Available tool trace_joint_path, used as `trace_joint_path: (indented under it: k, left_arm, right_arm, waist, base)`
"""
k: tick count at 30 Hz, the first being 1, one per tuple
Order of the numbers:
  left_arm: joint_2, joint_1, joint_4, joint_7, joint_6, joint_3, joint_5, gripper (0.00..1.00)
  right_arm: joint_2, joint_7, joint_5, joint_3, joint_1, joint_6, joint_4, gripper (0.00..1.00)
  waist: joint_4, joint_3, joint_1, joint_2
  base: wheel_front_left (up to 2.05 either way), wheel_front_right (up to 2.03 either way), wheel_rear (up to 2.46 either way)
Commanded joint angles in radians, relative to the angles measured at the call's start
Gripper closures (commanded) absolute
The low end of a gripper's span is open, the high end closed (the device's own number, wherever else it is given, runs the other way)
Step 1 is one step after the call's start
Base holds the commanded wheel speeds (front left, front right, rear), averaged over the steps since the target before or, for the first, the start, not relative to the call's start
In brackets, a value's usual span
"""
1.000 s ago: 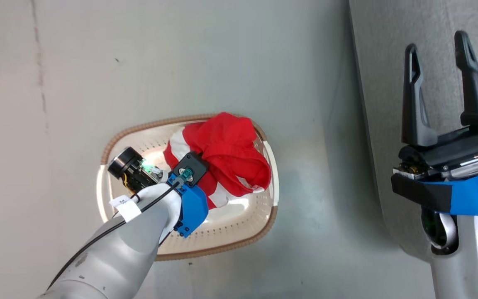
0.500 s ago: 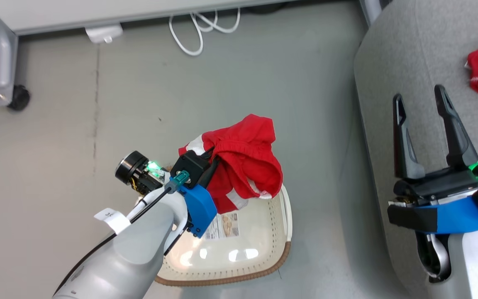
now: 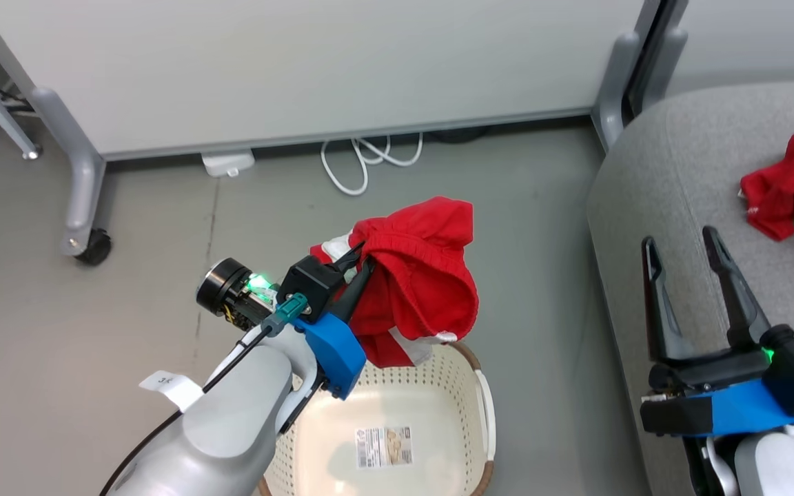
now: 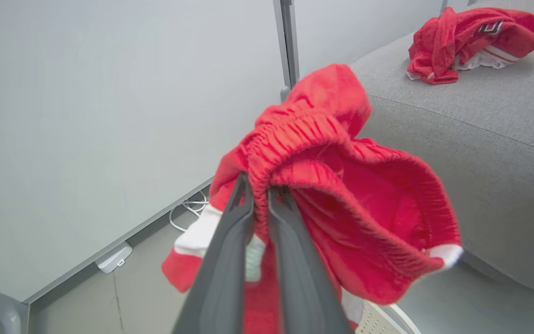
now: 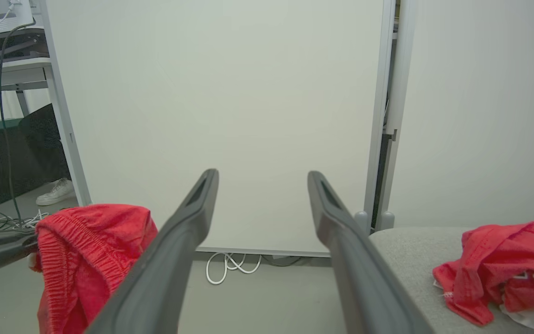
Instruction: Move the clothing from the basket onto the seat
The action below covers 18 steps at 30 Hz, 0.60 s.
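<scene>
My left gripper (image 3: 362,256) is shut on the elastic waistband of a red garment (image 3: 418,286) with white trim, which hangs in the air above the cream basket (image 3: 483,399). The left wrist view shows its fingertips (image 4: 257,185) pinching the gathered band of that garment (image 4: 341,208). The basket's inside is bare down to its sticker (image 3: 383,446). A second red garment (image 3: 793,182) lies crumpled on the grey seat (image 3: 679,179) at the right, also seen as a red heap (image 5: 499,269) in the right wrist view. My right gripper (image 3: 679,244) stands open over the seat's front edge, holding nothing.
A white partition panel (image 3: 300,62) on castor legs (image 3: 83,234) stands behind the basket. A white cable (image 3: 362,162) and a small white box (image 3: 228,163) lie on the grey floor below it. A person's shoe (image 5: 56,191) shows beyond the partition.
My left gripper has lifted the red garment up out of the basket. The head camera has tilted up, bringing the partition and more of the seat into view.
</scene>
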Motion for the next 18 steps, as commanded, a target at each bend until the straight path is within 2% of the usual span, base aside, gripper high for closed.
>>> trace_joint_path:
  k: [1, 12, 18]
  left_arm:
    - [0.005, 0.009, -0.012, -0.005, 0.002, 0.009, 0.008, 1.0]
    - [0.015, 0.048, -0.129, -0.005, -0.001, 0.074, 0.019, 1.0]
    - [0.022, 0.061, -0.164, -0.005, -0.003, 0.078, 0.024, 1.0]
  right_arm:
    - [0.003, -0.003, 0.004, -0.002, 0.019, 0.001, 0.004, 0.0]
    - [0.013, -0.003, 0.019, 0.008, 0.081, 0.001, 0.031, 0.0]
    - [0.017, -0.003, 0.025, 0.015, 0.097, 0.001, 0.039, 0.0]
  waist:
    - [0.014, -0.034, 0.0002, -0.0001]
    - [0.05, -0.118, 0.0002, -0.0001]
    - [0.063, -0.138, 0.0002, -0.0001]
  base:
    - [0.0, 0.0, 0.0]
    - [0.0, 0.0, 0.0]
    - [0.0, 0.0, 0.0]
